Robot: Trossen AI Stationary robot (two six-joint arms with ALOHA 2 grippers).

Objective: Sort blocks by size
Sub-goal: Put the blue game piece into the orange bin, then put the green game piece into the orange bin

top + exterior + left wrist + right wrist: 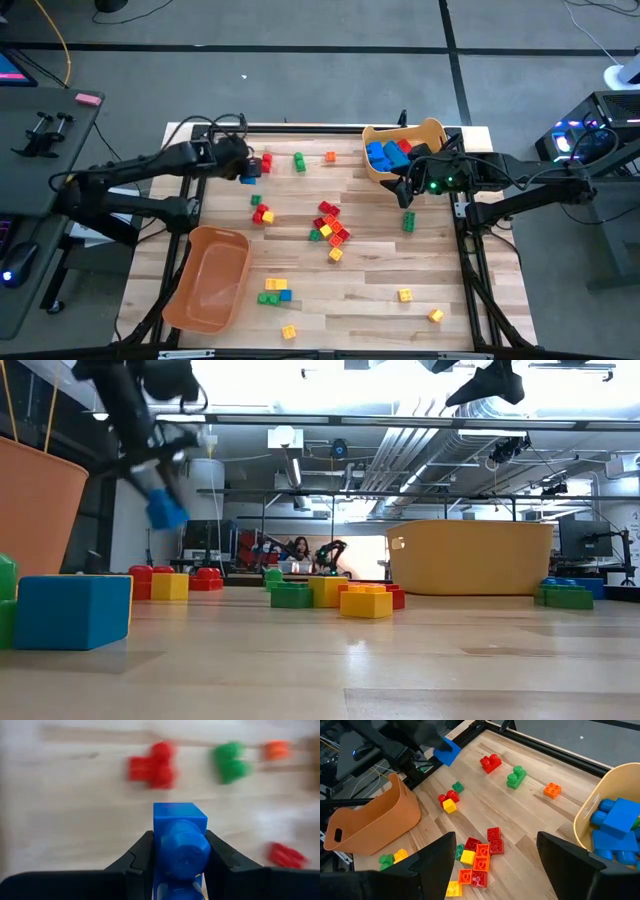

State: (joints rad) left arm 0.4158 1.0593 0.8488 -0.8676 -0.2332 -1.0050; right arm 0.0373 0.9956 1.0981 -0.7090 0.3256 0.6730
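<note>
My left gripper (243, 168) is shut on a blue studded brick (180, 820) at the table's far left, above the wood. The brick also shows in the low view (165, 510) and the right wrist view (447, 751). My right gripper (400, 190) is open and empty beside the tan bin (432, 130), which holds large blue and red blocks (615, 827). A red block (266, 162), a green block (299, 161) and an orange block (330, 156) lie near the left gripper. A red, yellow and orange cluster (330, 225) lies mid-table. My left gripper pinches the blue brick by two opposite side faces (159, 847) between its two fingers (140, 862), studs toward the wrist camera. The fingers come from above, slanting down. The brick is tilted and lifted clear of the table.
An orange bin (205, 280) stands at the near left. Loose blocks lie near it (274, 291), at the near right (405, 294) and one green block (408, 221) by the right gripper. Bare wood shows between the cluster and the tan bin.
</note>
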